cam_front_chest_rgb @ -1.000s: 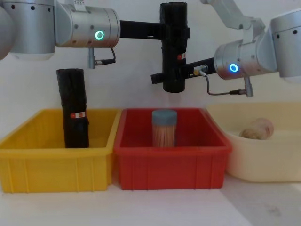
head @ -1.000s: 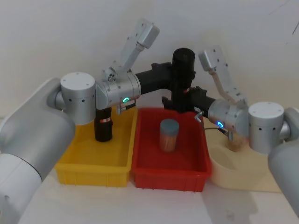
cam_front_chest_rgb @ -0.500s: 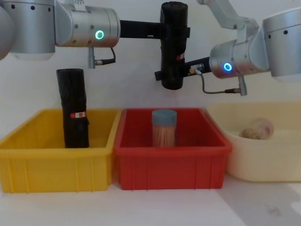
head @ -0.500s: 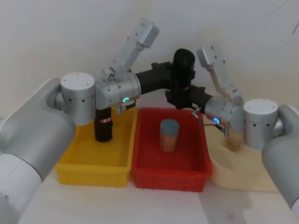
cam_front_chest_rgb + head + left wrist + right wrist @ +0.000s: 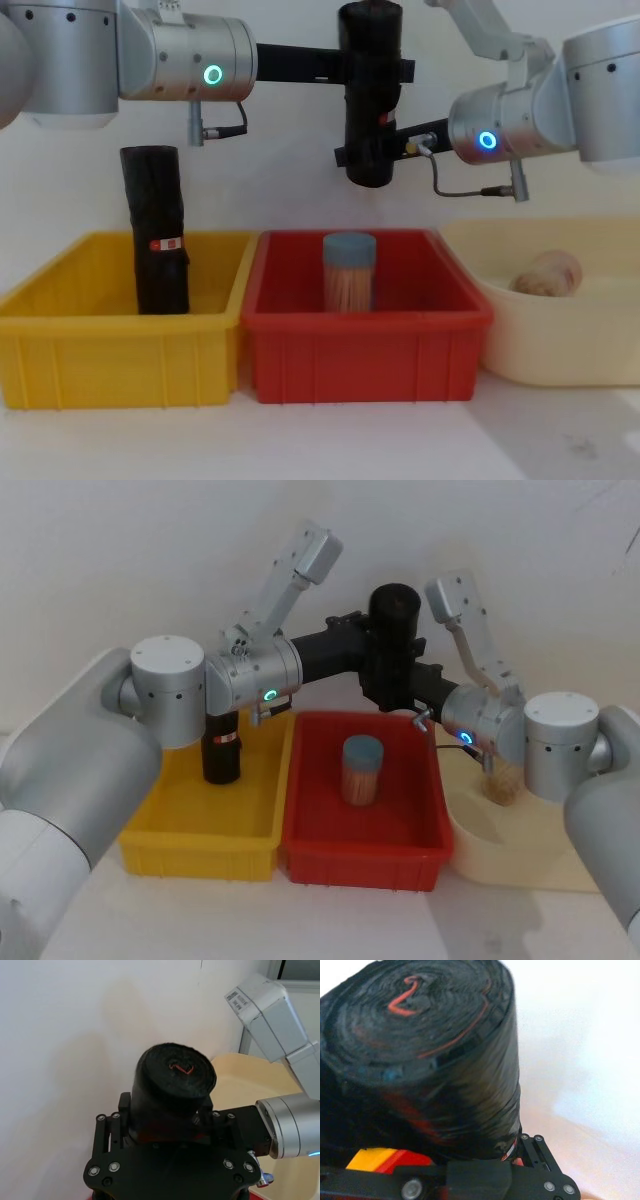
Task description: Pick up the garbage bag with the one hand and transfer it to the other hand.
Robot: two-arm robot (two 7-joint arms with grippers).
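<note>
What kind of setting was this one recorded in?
Probably a lab tabletop set up for robot tests. Plain white wall, a yellow bin, a red bin and a cream tub in a row, and the right gripper holding a garbage bag roll above them.

On the top end of the garbage bag (image 5: pixel 415 1025) you can see a red handwritten mark that reads like a "2". On the grey arm link (image 5: pixel 270 1020) in the left wrist view you'll find a white sticker with printed lines, too small to read. The red-and-white label on the second roll (image 5: pixel 158 230) can't be read either.
</note>
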